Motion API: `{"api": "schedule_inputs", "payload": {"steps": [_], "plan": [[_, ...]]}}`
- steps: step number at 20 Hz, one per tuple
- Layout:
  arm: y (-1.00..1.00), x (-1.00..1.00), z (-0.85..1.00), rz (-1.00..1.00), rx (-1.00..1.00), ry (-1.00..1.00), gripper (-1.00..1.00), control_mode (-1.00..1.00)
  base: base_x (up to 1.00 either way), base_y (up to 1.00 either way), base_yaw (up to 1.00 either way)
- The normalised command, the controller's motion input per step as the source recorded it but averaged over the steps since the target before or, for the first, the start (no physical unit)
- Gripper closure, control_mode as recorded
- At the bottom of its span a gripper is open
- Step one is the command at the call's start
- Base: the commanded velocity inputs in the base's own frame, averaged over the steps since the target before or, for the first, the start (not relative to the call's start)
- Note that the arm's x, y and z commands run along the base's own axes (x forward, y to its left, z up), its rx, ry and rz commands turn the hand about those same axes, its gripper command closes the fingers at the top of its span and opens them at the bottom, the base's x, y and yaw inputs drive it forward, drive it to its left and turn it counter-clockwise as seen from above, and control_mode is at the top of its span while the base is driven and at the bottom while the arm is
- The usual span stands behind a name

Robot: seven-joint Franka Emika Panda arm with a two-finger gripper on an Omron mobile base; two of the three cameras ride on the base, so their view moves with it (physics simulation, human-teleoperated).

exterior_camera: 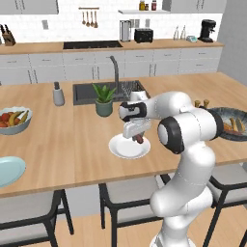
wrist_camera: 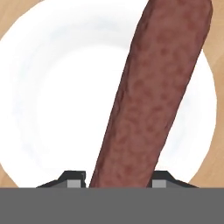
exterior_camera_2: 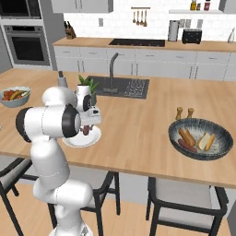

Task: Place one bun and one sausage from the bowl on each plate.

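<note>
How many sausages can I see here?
2. One sausage is held in the robot's jaws over the white plate. Another sausage lies in the dark bowl beside the buns. More may be hidden in the bowl.

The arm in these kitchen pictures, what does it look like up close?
The arm is glossy white, built from rounded, bulging segments with dark round caps at its joints. Its gripper is a pale boxy block with a dark band behind it and two small dark finger tips.
</note>
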Motion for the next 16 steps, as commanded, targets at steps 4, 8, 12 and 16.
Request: {"api": "schedule_inputs", "payload": {"steps": [4,8,12,16], "plan": [[0.00,-0.03,-0.05,0.00,0.00,-0.03,-1.00,-1.00,0.00,0.00,0.00],[0.00,0.04,-0.01,0.00,0.00,0.00,-1.00,-1.00,0.00,0.00,0.00],[0.00,0.03,0.00,0.00,0.00,0.00,-1.00,-1.00,0.00,0.00,0.00],[0.00,-0.02,0.15,0.00,0.00,0.00,-1.00,-1.00,0.00,0.00,0.00]]}}
